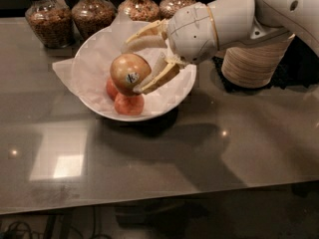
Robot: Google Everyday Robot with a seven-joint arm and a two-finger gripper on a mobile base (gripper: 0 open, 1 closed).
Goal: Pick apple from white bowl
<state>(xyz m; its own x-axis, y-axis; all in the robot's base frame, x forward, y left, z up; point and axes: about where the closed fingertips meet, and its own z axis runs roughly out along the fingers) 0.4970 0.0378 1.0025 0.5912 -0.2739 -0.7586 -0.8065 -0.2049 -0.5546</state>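
Observation:
The yellowish-green apple point(129, 72) with a small white-and-dark sticker is held between the two cream fingers of my gripper point(137, 66), lifted above the wide white bowl point(94, 49) lined with crinkled white paper. The gripper reaches in from the right on a white arm and is shut on the apple. Two redder apples point(129, 104) lie in the bowl right beneath the held apple, one partly hidden behind it.
Several glass jars of grain point(48, 21) stand along the table's back edge behind the bowl. A stack of beige paper bowls point(254, 63) stands at the right, under the arm. The table is glossy grey point(199, 158) with its front edge near the bottom.

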